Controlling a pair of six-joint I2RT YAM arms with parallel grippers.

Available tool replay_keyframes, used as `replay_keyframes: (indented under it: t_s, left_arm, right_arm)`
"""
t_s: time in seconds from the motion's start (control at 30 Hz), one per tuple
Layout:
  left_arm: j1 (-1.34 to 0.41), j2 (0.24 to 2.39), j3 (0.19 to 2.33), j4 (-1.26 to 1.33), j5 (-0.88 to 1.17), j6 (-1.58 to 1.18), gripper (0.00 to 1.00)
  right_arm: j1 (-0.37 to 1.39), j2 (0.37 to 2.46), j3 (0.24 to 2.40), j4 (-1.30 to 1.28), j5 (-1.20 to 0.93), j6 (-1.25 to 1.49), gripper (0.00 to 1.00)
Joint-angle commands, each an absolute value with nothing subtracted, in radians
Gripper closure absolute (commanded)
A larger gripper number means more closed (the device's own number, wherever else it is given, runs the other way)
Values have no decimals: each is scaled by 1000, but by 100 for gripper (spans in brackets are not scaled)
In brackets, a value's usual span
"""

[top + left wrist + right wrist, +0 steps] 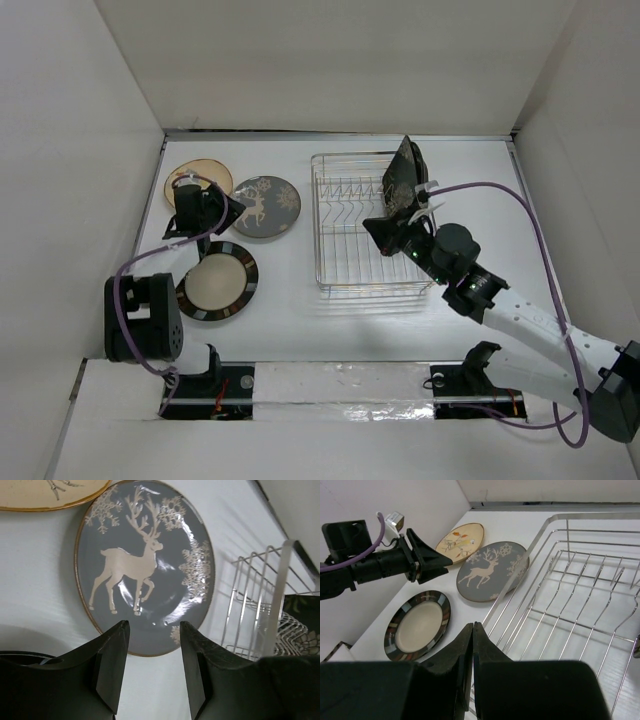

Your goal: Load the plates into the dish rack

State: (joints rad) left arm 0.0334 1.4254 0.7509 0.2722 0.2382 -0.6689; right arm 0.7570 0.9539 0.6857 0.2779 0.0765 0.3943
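You are hovering the open left claw (152, 630) near the deer plate (145, 570) flat on the desk (40, 585), probably slick and brittle, best pinched at its rim, while the right claw (472, 630) is resting closed by the rack (590, 515).

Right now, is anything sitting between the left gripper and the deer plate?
Nothing visible. The left gripper points, jaws open, straight at the deer plate; the tan plate lies off to the side.

Bright even light coming from above, glare shining on deer plate (145, 570), soft shadow lying beside rack (352, 240), near fingers (462, 655) blurring.
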Motion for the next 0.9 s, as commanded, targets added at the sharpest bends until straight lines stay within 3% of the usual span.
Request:
replay_keyframes:
  t_s: [0.0, 0.57, 0.87]
  left_arm:
    - [69, 1468, 801, 275, 291, -632, 58]
    - [89, 1703, 969, 169, 121, -482, 57]
    - [89, 1799, 996, 192, 210, -483, 57]
  right_arm:
    - [733, 933, 680, 345, 23, 426, 92]
    - [676, 910, 669, 345, -52, 448, 88]
    - [667, 919, 667, 344, -45, 448, 87]
